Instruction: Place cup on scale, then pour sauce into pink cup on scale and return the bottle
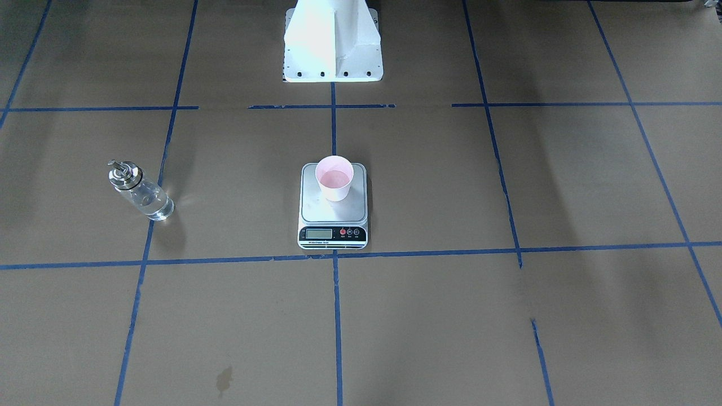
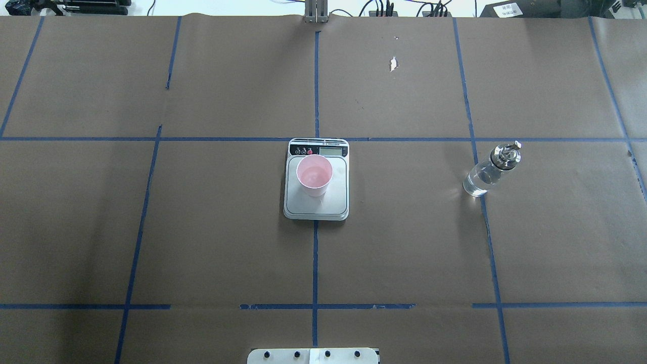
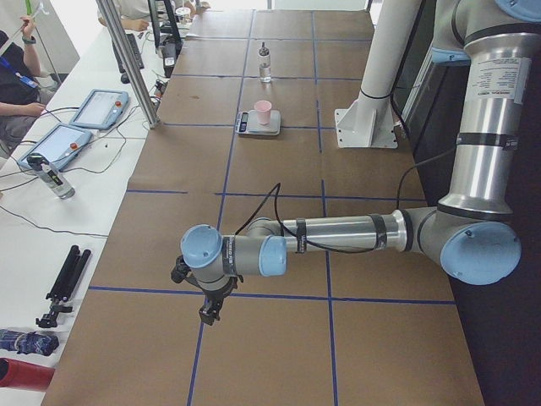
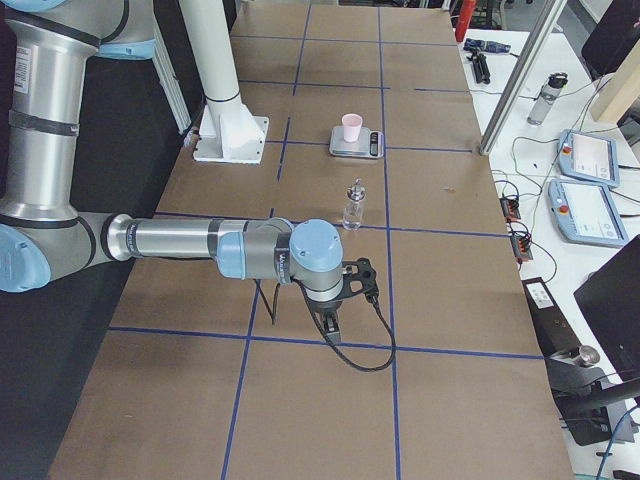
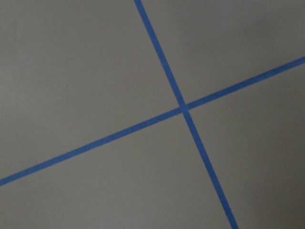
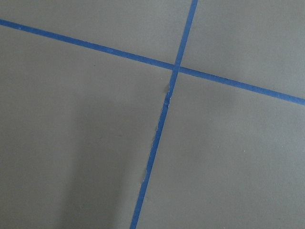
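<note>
The pale pink cup [image 1: 334, 179] [image 2: 314, 175] stands upright on the silver-grey scale [image 1: 333, 213] [image 2: 316, 206] at the table's middle. The clear glass bottle [image 1: 140, 190] [image 2: 490, 170], with metal cap and spout, stands upright on the table on the robot's right, apart from the scale. Clear sauce [image 2: 477, 184] fills its lower part. My left gripper [image 3: 209, 311] hangs over the table's far left end, and my right gripper [image 4: 330, 325] over the right end near the bottle [image 4: 354, 205]. Both show only in the side views, so I cannot tell whether they are open or closed, but both are empty. Both wrist views show only paper and tape.
Brown paper with a blue tape grid covers the table. The white robot pedestal [image 1: 333, 45] stands at the robot's edge. A side bench holds tablets [image 3: 100, 107] and cables, with a person [image 3: 17, 85] seated there. A small stain [image 1: 224, 379] marks the paper.
</note>
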You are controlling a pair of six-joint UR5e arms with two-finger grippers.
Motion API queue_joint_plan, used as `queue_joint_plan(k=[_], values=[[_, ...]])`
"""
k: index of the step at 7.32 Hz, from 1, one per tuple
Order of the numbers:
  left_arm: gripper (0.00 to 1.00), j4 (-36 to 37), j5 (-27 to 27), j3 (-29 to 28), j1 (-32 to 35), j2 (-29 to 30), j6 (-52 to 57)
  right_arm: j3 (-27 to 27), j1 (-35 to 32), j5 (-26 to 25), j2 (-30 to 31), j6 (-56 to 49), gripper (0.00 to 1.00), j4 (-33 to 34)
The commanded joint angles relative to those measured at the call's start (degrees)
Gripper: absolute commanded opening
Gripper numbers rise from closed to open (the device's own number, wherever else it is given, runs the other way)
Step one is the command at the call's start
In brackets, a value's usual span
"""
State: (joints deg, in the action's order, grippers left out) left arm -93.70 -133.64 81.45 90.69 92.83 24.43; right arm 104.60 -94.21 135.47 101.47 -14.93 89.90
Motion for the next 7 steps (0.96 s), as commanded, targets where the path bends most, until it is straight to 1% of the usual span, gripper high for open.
queue_joint_plan(k=[1, 2, 4, 6, 7], values=[[1.0, 0.3, -0.1, 0.4, 0.5, -1.6, 0.0, -3.7, 0.1, 0.2, -3.5, 7.6, 1.0, 0.5], [1.0, 0.4, 0.0, 0.6, 0.5, -1.5, -0.1, -6.0, 0.3, 0.4, -6.1, 11.7, 1.0, 0.5], [1.0, 1.0, -0.1, 2.7, 1.7, -1.6, -0.4, -8.7, 0.5, 0.5, -7.4, 11.9, 1.0, 0.4], [1.0, 1.1, 0.0, 3.7, 3.6, -1.4, -0.4, -8.9, 0.6, 0.7, -7.4, 11.9, 1.0, 0.4], [1.0, 2.3, 0.0, 3.7, 4.5, -0.6, -0.4, -8.7, 1.2, 0.7, -7.5, 11.9, 1.0, 0.5]])
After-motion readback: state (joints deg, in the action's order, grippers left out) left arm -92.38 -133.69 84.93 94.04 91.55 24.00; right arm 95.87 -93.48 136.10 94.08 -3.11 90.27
